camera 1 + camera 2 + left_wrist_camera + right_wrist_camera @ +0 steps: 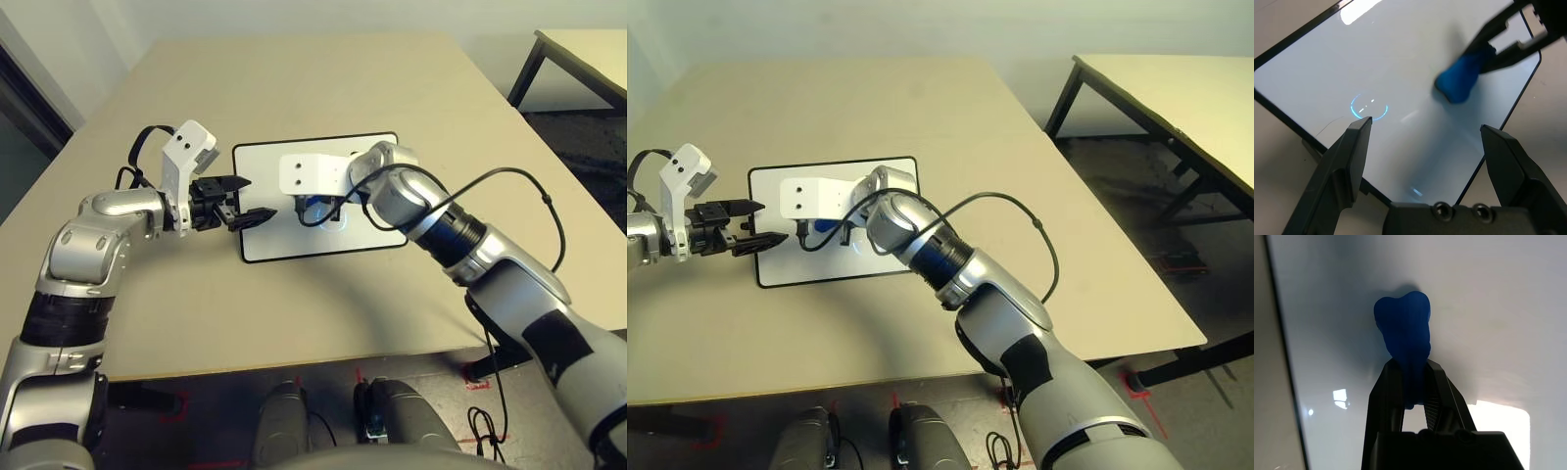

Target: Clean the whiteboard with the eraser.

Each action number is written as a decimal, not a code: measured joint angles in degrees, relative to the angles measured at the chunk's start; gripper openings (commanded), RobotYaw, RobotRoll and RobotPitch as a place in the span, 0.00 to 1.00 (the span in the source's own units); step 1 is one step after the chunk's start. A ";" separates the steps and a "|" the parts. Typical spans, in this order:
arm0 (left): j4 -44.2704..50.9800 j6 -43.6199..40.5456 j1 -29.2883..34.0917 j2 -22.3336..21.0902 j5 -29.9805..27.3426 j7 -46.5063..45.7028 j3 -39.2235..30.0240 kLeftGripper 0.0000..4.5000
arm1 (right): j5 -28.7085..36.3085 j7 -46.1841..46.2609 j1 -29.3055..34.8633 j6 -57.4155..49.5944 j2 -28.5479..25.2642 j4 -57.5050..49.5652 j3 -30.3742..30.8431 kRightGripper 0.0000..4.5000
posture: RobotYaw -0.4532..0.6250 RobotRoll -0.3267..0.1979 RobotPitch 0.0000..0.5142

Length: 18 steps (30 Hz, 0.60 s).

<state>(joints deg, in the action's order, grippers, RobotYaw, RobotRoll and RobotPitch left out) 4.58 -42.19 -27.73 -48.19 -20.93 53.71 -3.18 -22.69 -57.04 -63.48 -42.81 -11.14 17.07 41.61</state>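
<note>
The whiteboard [294, 245] lies flat on the tan table, a white board in a thin black frame. My right gripper [1411, 366] is shut on the blue eraser [1403, 328], whose free end presses on the board near its middle [312, 208]. My left gripper [253, 199] hovers open over the board's left edge with nothing between its fingers [1354, 147]. In the left wrist view the eraser [1459, 81] and the right gripper's fingers [1498, 39] sit across the board from my left gripper. A faint ring of glare [1369, 106] shows on the white surface.
A black cable [529, 196] loops over the table from my right forearm. Bare tan table [294, 88] stretches behind and around the board. A second table [1176, 98] stands off to the right, across a gap of dark floor.
</note>
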 measured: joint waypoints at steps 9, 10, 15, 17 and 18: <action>-0.11 0.02 -0.12 0.05 0.05 0.10 0.09 1.00 | 0.23 2.62 -6.01 2.01 2.71 9.64 -2.97 0.12 | 0.44 0.62 0.16; -0.13 0.03 -0.12 0.06 0.09 0.10 0.09 1.00 | 0.28 2.89 -6.33 2.35 3.08 10.63 -3.43 0.12 | 0.44 0.62 0.16; -0.11 0.03 -0.14 0.35 0.08 0.08 0.10 1.00 | 0.22 3.04 -6.14 3.01 3.57 11.19 -4.31 0.12 | 0.44 0.62 0.16; -0.10 0.04 -0.15 0.46 0.08 0.07 0.12 1.00 | -0.11 2.22 -4.00 1.56 2.11 7.20 -4.17 0.12 | 0.44 0.62 0.16; -0.11 0.04 -0.14 0.48 0.09 0.04 0.11 1.00 | -0.21 1.38 -2.76 0.54 1.19 5.03 -3.91 0.12 | 0.44 0.62 0.16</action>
<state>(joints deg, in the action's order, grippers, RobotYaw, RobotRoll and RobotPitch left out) 4.47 -42.16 -27.87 -47.72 -20.83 53.75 -3.07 -22.90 -55.66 -66.25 -42.27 -9.95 22.10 37.70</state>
